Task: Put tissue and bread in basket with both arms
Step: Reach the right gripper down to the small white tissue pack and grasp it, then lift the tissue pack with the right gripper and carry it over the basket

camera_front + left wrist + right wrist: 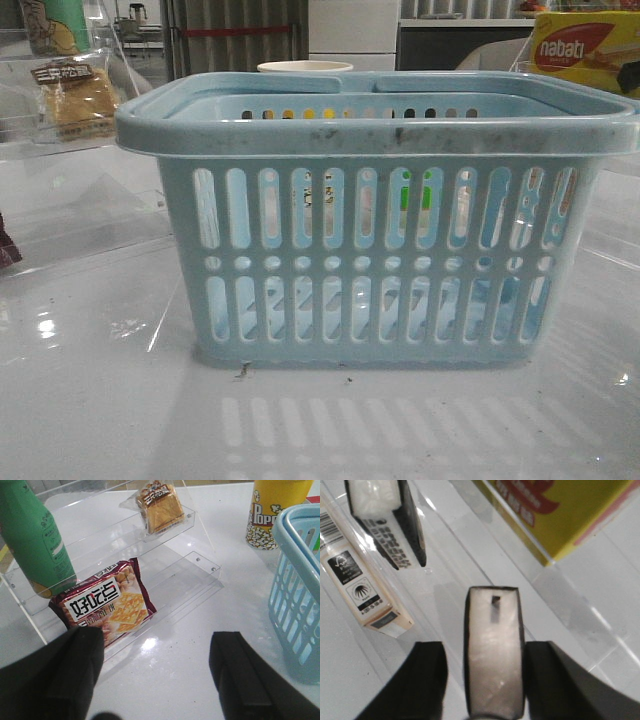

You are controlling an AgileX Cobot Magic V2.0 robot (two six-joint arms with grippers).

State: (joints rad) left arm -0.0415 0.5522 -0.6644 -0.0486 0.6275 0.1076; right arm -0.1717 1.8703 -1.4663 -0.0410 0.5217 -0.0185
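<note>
Front view: basket [380,215] sat centre of the table [100,400], close to the camera. Nothing clearly inside it through the slots. Bread [75,95] was on the clear acrylic shelf [60,230] at far left. Nabati box [585,50] sat at far right behind the rim. Only a dark bit of the right gripper showed in this view, at the far right edge.

Left wrist view: left gripper [157,665] was open wide, nothing between its fingers, hovering over bare table in front of the shelf. Bread [159,507] lay on the upper tier, well apart from the fingers. A red biscuit pack [105,602] lay on the lower tier just beyond the gripper, a green bottle [35,535] beside it. Basket edge [297,580] and a popcorn cup [270,512] were off to one side.

Right wrist view: right gripper [492,680] had the tissue [494,650] between its fingers, both pads against or just beside the pack's black sides. Read as clamped or about to clamp; the pack looked still down on the clear shelf. A second black pack [395,520], a cream carton [362,585] and the yellow box [560,510] were nearby.

Judgement: pick phase, nothing binned yet. Next: right lifts the tissue clear of its neighbours and carries it over the basket rim; left must pass over the biscuit pack and reach the upper tier for the bread.
</note>
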